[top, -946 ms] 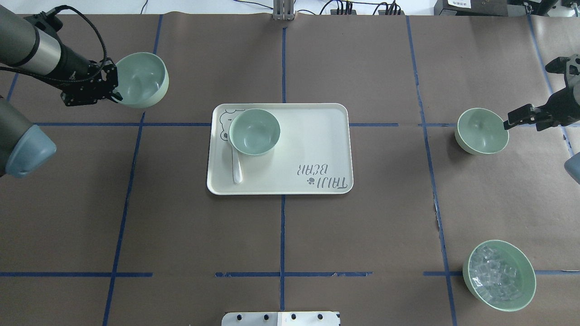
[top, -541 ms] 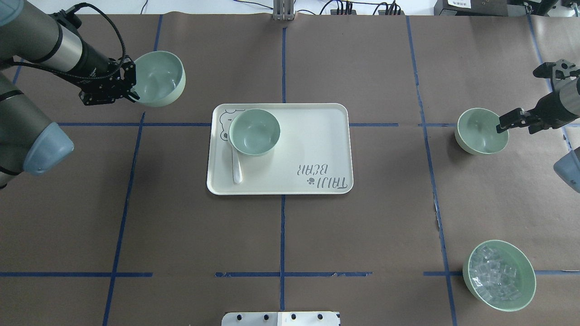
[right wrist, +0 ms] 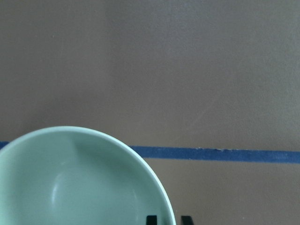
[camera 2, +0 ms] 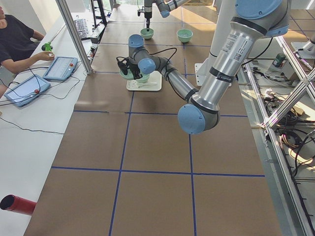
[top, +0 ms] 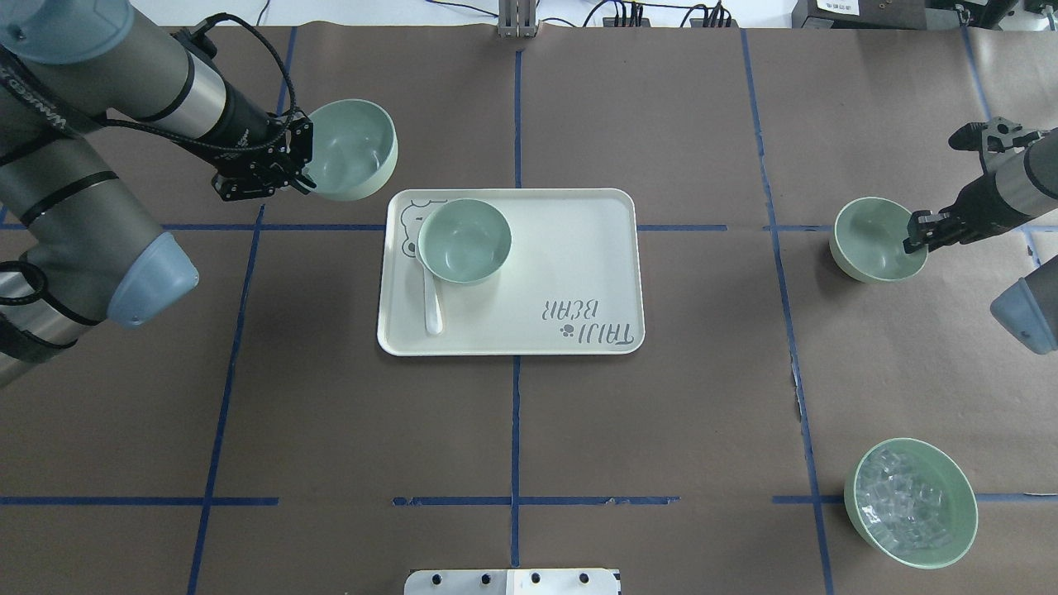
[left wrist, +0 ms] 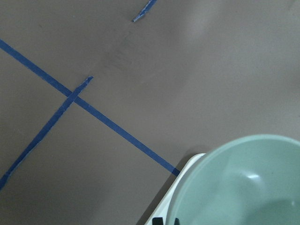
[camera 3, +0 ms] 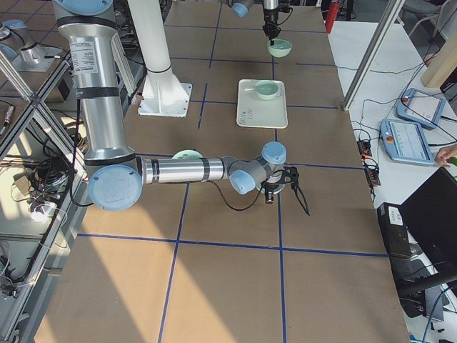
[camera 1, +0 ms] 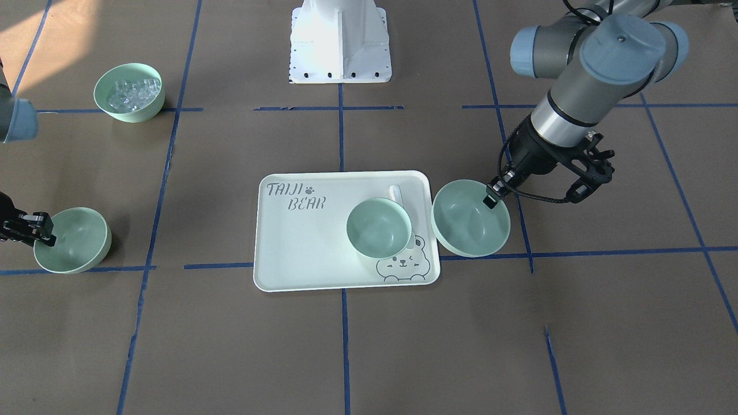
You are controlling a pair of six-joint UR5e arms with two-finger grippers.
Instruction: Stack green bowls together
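Now left pincer clamps one mouth-up green bowl; right pincer, apparently spread, straddles another bowl rim.

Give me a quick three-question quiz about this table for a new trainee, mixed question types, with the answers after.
1. True or false: the held bowl in the left gripper is already nested in the tray bowl.
2. What else lies on the tray? A) white spoon B) fork C) ice cubes
3. Fill in: the ____ gripper sits at the rim of the table bowl.

Key: 1 false; 2 A; 3 right gripper.
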